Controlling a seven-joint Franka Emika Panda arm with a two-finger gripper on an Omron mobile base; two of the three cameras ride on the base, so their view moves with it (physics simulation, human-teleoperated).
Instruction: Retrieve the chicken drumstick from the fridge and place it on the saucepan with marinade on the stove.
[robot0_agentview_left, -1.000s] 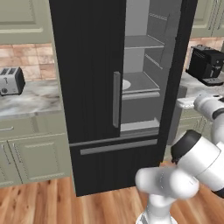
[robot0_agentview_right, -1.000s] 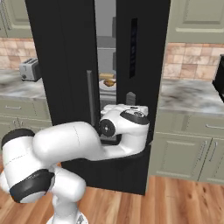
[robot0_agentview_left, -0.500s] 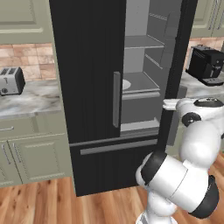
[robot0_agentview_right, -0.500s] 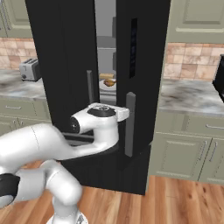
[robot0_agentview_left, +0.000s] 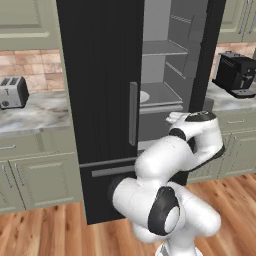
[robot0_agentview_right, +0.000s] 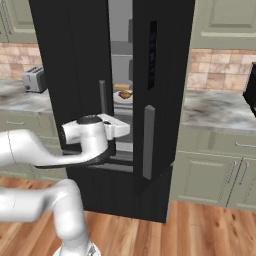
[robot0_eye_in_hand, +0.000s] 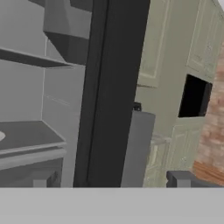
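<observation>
No readable writing or brand marks anywhere. Toaster (robot0_agentview_left: 13, 92) is sitting on the marble surface (robot0_agentview_left: 35, 114) at far left, w/ green cabinets below. The fridge (robot0_agentview_left: 100, 100) is standing w/ left door shut, long grey handle (robot0_agentview_left: 133, 113) on it; right door (robot0_agentview_right: 160, 100) is hanging open, showing pale grey shelves. A white plate (robot0_agentview_right: 123, 96) is resting on the mid shelf, & the chicken drumstick (robot0_agentview_right: 125, 94) is lying on it: small, golden-brown, lumpy, w/ a paler tan piece (robot0_agentview_right: 121, 87) just behind. The arm is curling up in front of the opening, wrist at shelf height. Jaws are too hidden to tell if apart or together. In the hand view the open door's edge & grey handle (robot0_eye_in_hand: 136, 148) are running upright, shelves to the left. A black coffee machine (robot0_agentview_left: 236, 74) is standing on the right surface.
</observation>
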